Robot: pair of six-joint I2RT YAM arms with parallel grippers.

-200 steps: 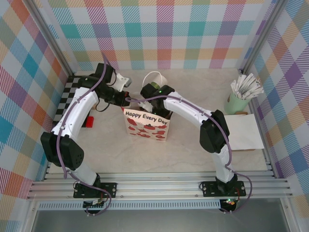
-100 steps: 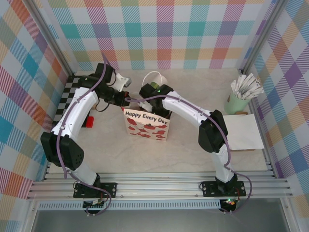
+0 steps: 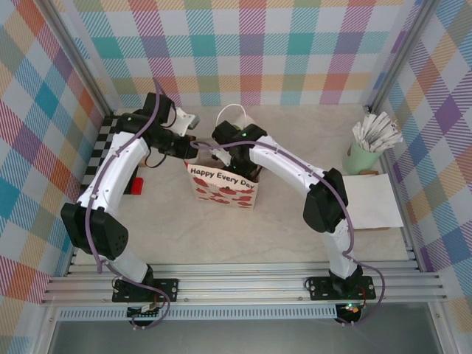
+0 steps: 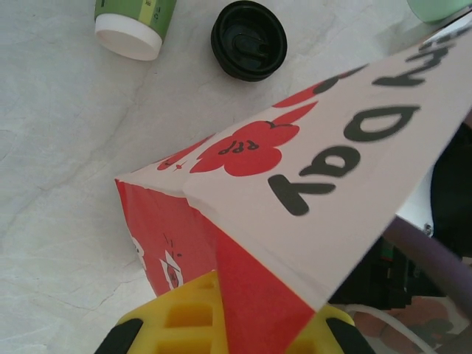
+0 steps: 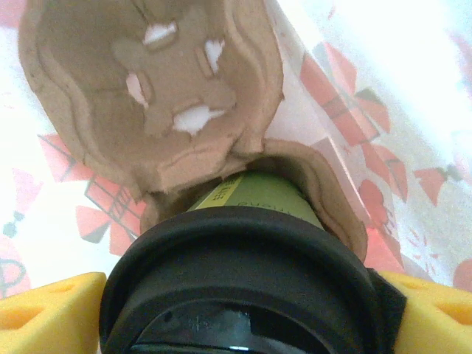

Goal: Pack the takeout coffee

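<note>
The right gripper [image 5: 236, 321] is opening around the takeout coffee [image 5: 251, 198] inside the paper gift bag [image 3: 223, 188], with a yellow finger [image 5: 46, 310] on each side of its black lid [image 5: 236, 251]. The cup's green body points down at a pocket of a brown pulp cup carrier [image 5: 147, 88] lying in the bag. The carrier's moulded wall curls around the cup's lower part, but I cannot tell whether the cup is seated. The printed bag walls close in on both sides.

The left gripper [image 4: 225, 324] is closed on the bag's upper edge, pinching the red-and-white paper between its yellow fingers. Seen from above, both wrists crowd the bag's mouth, with the white bag handle [image 3: 232, 114] just behind them.

On the bench [image 4: 66, 147] beyond the bag, a white-rimmed green cup [image 4: 136, 18] lies on its side, with a loose black lid disc [image 4: 248, 38] just beside it. Well apart to the right are a pale green cup [image 3: 361, 156] stuffed with white packets and a white sheet [image 3: 372, 200]. A checkered mat [image 3: 102, 151] lies at the left.
</note>
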